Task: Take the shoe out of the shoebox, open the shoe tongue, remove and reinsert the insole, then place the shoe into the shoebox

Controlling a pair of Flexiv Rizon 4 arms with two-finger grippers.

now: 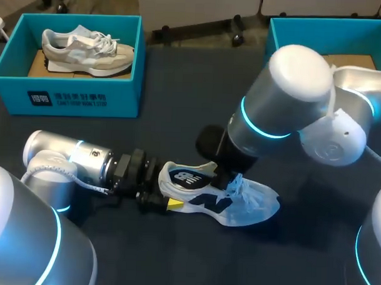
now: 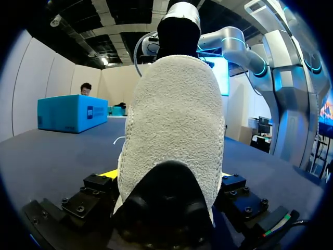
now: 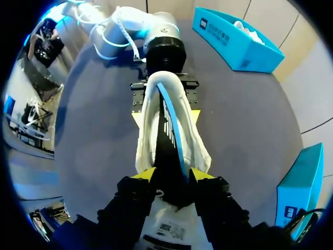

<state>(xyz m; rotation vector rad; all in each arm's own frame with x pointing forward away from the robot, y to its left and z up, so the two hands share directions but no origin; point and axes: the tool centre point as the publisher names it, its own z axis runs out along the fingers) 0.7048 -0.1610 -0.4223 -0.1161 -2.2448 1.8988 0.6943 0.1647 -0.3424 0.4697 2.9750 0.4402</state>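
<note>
While the white shoe stands upright on its sole near the middle of the tabletop, towards its front edge, both arms are at it. From the left edge, the left arm lies low along the tabletop. Its jaws are clamped on the shoe's heel from two sides, and one yellow fingertip shows against the sole. In the left wrist view the heel fills the space between the fingers, with the pale knit upper rising ahead of them. The right arm comes in from the right edge and bends down over the shoe's opening. In the right wrist view its jaws are closed on the dark insole, which stands on edge, running from the heel up between the two yellow tips. The toe points towards the right edge, and the laces lie loose over the upper. A teal shoebox sits at the far left corner and holds a beige shoe. Another teal shoebox stands at the far right corner, partly hidden behind the right arm.
</note>
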